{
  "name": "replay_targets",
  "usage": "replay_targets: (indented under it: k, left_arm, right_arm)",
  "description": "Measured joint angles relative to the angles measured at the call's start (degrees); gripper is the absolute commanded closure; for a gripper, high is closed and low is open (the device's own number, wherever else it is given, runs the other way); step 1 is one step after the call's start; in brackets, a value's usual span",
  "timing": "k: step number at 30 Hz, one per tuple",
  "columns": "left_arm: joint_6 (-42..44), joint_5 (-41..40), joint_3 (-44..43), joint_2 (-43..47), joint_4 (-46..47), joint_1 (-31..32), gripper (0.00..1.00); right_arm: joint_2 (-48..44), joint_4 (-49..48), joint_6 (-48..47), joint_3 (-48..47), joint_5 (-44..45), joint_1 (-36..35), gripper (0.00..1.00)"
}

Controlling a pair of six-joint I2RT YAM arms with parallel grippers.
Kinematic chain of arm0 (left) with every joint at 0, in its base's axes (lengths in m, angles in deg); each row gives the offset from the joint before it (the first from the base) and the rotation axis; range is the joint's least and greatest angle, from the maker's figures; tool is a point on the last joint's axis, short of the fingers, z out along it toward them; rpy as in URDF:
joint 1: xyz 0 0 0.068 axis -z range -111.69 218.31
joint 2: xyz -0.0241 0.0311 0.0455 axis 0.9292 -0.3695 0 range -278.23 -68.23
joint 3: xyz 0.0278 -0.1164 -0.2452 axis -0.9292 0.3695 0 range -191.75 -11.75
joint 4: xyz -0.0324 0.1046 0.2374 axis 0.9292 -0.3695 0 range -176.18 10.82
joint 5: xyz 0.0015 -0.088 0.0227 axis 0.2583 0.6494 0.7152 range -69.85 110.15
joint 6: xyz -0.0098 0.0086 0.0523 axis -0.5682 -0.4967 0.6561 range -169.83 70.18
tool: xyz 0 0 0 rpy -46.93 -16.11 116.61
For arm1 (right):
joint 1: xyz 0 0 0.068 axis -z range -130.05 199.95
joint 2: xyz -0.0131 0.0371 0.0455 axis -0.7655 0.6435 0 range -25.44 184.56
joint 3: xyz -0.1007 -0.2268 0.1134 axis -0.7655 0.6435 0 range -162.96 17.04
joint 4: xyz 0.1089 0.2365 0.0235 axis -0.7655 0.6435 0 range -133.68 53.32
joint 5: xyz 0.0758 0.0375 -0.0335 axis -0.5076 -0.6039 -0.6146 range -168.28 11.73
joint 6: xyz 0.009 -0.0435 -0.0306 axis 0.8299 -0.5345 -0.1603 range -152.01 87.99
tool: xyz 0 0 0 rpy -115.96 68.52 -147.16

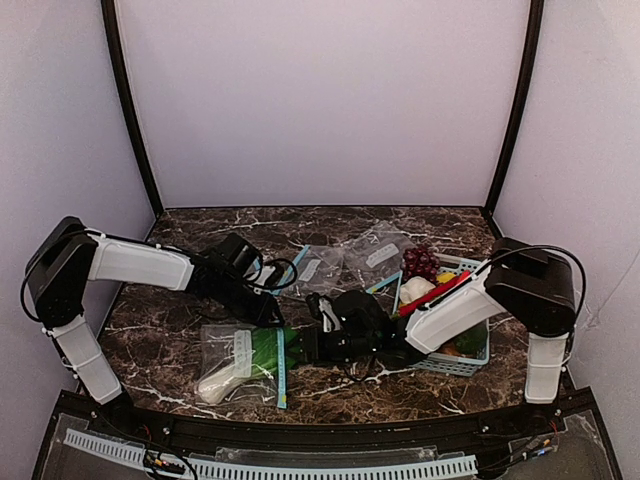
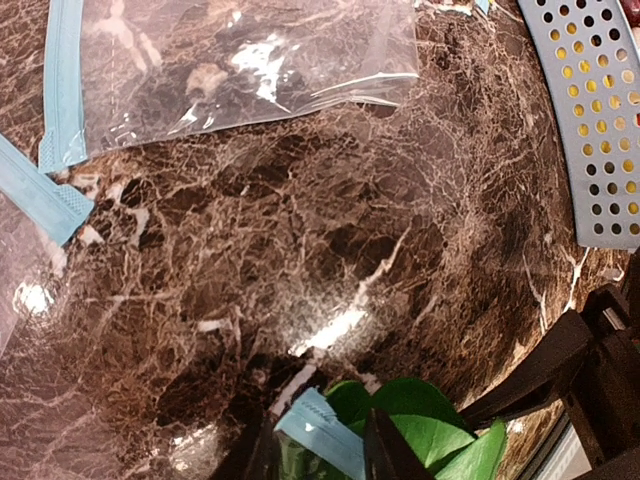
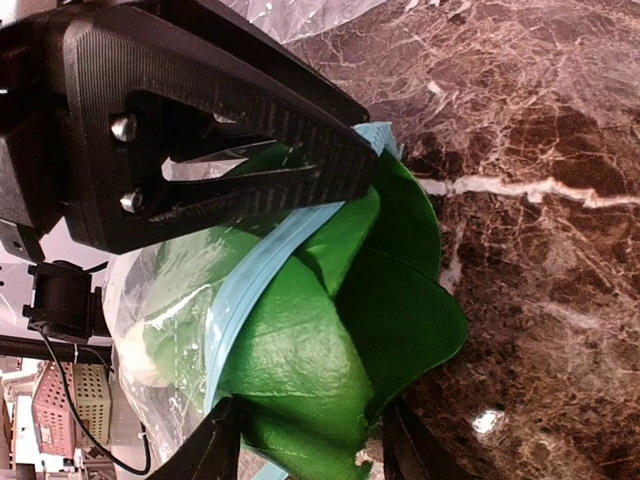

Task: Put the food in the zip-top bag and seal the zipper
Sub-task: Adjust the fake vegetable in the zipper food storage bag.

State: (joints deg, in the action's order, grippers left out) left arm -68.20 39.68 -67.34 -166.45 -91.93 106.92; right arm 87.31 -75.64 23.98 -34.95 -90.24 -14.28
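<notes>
So the leafy toy vegetable with the white stalk and green leaves (image 1: 262,350) is mostly inside the large clear zip-top bag (image 1: 222,342). The bag lies flat on the dark brown marble table (image 1: 200,225), near the front edge and left of centre. The white stalk end is deep in the bag. The green leaf tips poke out past the long light-blue zipper strip (image 3: 262,285), so the mouth isn't sealed.

The left gripper (image 1: 272,312) comes in from the far side, right at the bag's mouth. Its jaws are fairly narrow with the zipper strip running between them. Honestly I can't tell whether they're actually pinching it or just straddling it.

The right gripper (image 3: 308,445) reaches in from the right with its jaws about half spread. They're closing on the leaf end, which fills the gap and touches both fingers (image 3: 215,440).

The rest of the food isn't bagged. The red-orange tapered toy vegetable (image 1: 435,293) lies in the teal perforated plastic basket (image 1: 455,365) off to the right. The purple grapes (image 1: 420,262) are at the basket's far end. A couple of smaller clear bags (image 1: 322,268) lie behind the grippers, well apart from the big bag.
</notes>
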Motion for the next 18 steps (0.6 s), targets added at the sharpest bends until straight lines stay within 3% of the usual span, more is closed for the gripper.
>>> replay_targets:
  k: [6,10,18]
  left_arm:
    - [-1.16,1.55,1.68,0.15,2.62,-0.15,0.98]
    - [-1.62,3.48,3.76,2.38,4.81,-0.2,0.99]
    - [-3.58,9.22,6.82,8.79,9.77,-0.2,0.99]
  right_arm:
    - [1.14,-3.5,-1.27,-0.13,-2.05,0.46,0.85]
    - [1.14,-6.64,-3.39,-0.09,-3.65,0.87,0.96]
    - [-0.85,-8.63,-9.42,0.42,-7.78,1.62,1.0]
